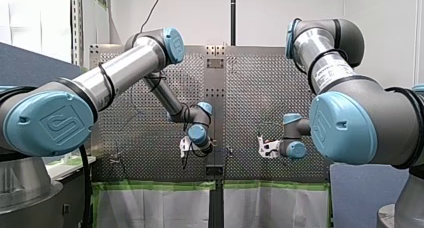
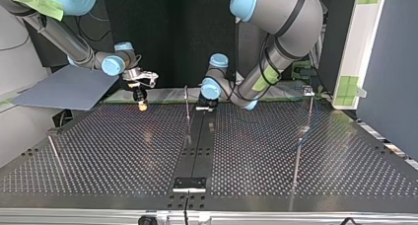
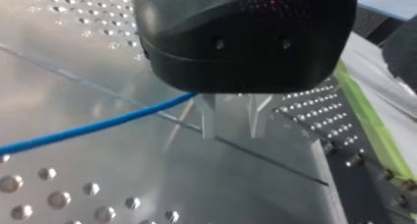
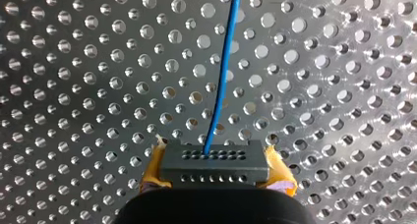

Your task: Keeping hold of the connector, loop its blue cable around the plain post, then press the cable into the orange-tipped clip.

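Right gripper (image 4: 217, 174) clamps connector (image 4: 215, 157); blue cable (image 4: 222, 71) exits toward 12 o'clock. Left gripper (image 3: 233, 120) narrow, empty. Risk: taut cable could tug connector loose.

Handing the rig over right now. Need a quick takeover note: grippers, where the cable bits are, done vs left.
My right gripper: shut on the connector, over the table.
My left gripper: open, nothing between its fingers; the blue cable passes beside them.
Cable: runs straight ahead from the connector; no loop shows.
Plain post and orange-tipped clip: I cannot pick out either with confidence.
Done: connector grasped.
Left: loop the cable round the post, then press it into the clip.
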Controlling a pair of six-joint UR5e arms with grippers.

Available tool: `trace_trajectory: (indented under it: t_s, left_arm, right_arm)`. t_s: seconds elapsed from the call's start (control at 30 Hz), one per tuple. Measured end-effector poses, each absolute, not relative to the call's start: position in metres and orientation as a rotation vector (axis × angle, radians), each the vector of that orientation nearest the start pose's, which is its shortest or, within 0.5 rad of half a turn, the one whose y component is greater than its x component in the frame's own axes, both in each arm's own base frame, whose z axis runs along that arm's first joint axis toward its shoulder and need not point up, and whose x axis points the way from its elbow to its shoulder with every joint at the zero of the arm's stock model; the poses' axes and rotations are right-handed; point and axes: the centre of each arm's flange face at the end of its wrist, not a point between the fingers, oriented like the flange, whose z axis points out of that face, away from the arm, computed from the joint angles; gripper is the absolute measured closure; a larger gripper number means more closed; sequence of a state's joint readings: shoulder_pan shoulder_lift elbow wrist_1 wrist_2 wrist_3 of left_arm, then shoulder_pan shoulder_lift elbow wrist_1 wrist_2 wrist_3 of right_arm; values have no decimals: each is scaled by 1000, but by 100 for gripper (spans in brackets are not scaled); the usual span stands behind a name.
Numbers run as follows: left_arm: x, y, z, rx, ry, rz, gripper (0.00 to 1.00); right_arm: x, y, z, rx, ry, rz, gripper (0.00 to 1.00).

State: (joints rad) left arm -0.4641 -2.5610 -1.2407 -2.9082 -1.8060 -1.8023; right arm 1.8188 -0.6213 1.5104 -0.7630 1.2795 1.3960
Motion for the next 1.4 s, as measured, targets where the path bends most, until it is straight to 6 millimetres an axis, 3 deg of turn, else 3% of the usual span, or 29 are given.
trace_trajectory:
  t_s: [0.03, 0.1, 0.13, 0.17, 0.2, 0.83, 1.4]
  left_arm:
    - [587, -417, 24, 94, 1992, -209, 55]
    - [586, -418, 24, 113, 1994, -203, 27]
    - [585, -420, 24, 130, 1994, -203, 27]
    - [584, -421, 24, 143, 1995, -203, 3]
    - [583, -422, 24, 156, 1995, -203, 0]
    - [562, -449, 36, 200, 1979, -183, 0]
    - [538, -460, 43, 230, 2015, -166, 0]
  right_arm:
    - [323, -614, -6, 1738, -829, 1422, 100]
    - [324, -613, -6, 1741, -829, 1421, 100]
    - [324, -613, -6, 1743, -830, 1420, 100]
    - [324, -613, -6, 1745, -830, 1420, 100]
    - [324, -613, -6, 1745, -830, 1419, 100]
    - [323, -610, -8, 1771, -835, 1395, 100]
    - [323, -609, -9, 1775, -838, 1391, 100]
